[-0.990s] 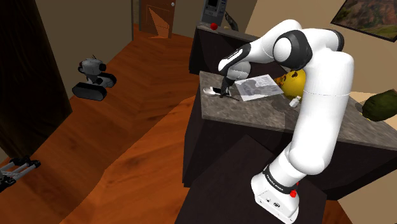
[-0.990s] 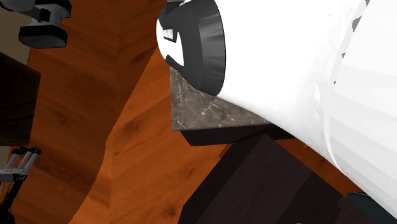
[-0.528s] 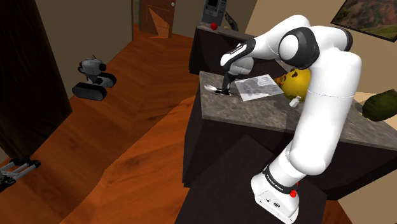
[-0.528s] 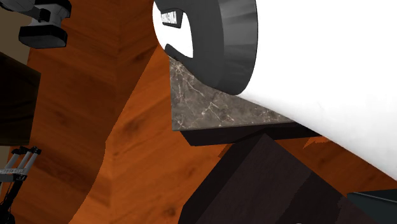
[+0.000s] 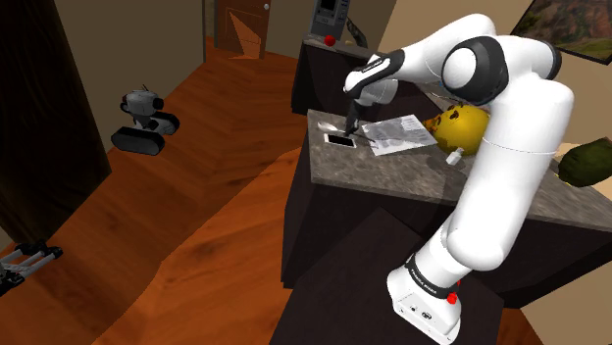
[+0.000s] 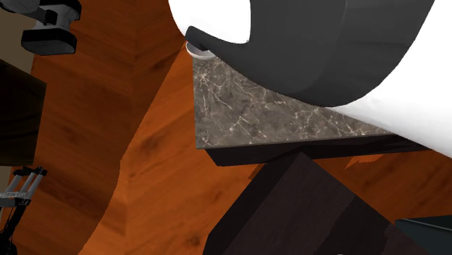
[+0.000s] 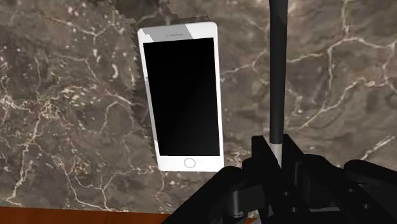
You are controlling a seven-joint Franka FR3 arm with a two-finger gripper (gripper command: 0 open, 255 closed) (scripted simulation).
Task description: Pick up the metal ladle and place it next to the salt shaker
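The jaws pinch the ladle (image 7: 277, 70) by its light metal shaft, just where the dark handle begins. In the wrist view the handle runs straight out from between the two black fingers (image 7: 259, 158), over the marbled grey table (image 7: 63, 102). Whether the ladle touches the table cannot be told. Just beside the handle, but apart from it, a white phone (image 7: 184, 95) with a black screen lies flat on the table.

In the shoulder view the white arm (image 5: 510, 147) rises from the dark stand (image 5: 353, 284) at the lower right and bends over the table. Its hand is above the table corner at that view's left, close over the phone. A printed paper (image 5: 400, 132) lies flat on the table towards that view's right of the phone. Past the paper is a yellow round thing (image 5: 463, 123), and just beside it the shaker (image 5: 454, 155), small and white, at the edge of the arm. The paper lies between the ladle and the shaker, so the two are well apart. A dark green lump (image 5: 586, 162) sits on the table at that view's right edge. On the wooden floor (image 5: 196, 216), well away from the table, stands a small tracked toy (image 5: 145, 123).

In the second exterior view the arm's white shell and a dark joint hang close to the camera, above the table's corner.
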